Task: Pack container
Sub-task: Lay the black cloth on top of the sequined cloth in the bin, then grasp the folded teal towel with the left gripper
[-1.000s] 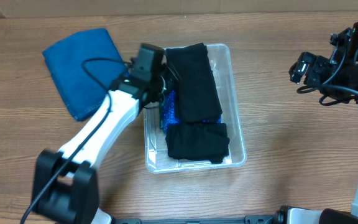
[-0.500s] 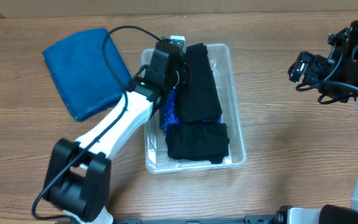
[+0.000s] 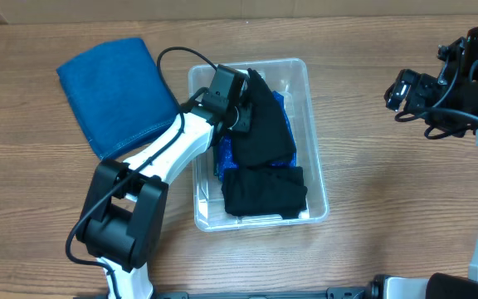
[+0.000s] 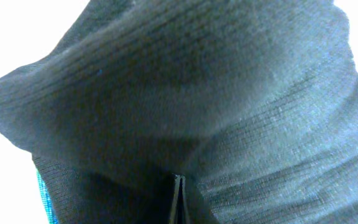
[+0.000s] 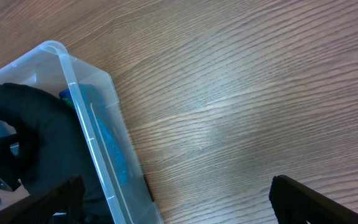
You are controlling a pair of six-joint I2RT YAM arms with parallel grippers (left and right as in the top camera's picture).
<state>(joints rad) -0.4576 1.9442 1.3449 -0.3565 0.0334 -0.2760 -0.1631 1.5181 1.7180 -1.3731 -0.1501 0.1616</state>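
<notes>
Left hand (image 3: 241, 115): pinched closed on the long black ribbed cloth (image 3: 265, 126) over the clear rectangular plastic container (image 3: 315, 158).
Right hand (image 5: 178, 183): spread wide, empty, above the wooden tabletop (image 5: 229, 93).

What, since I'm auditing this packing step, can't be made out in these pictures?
Left wrist view: the long black cloth fills the frame, hiding the container.
Overhead: the tips of the left pincer are buried in that cloth.
Overhead: the blue item lies mostly under it and the folded black cloth; its kind is unclear.
Right wrist view: the left edge cuts off the container.
</notes>
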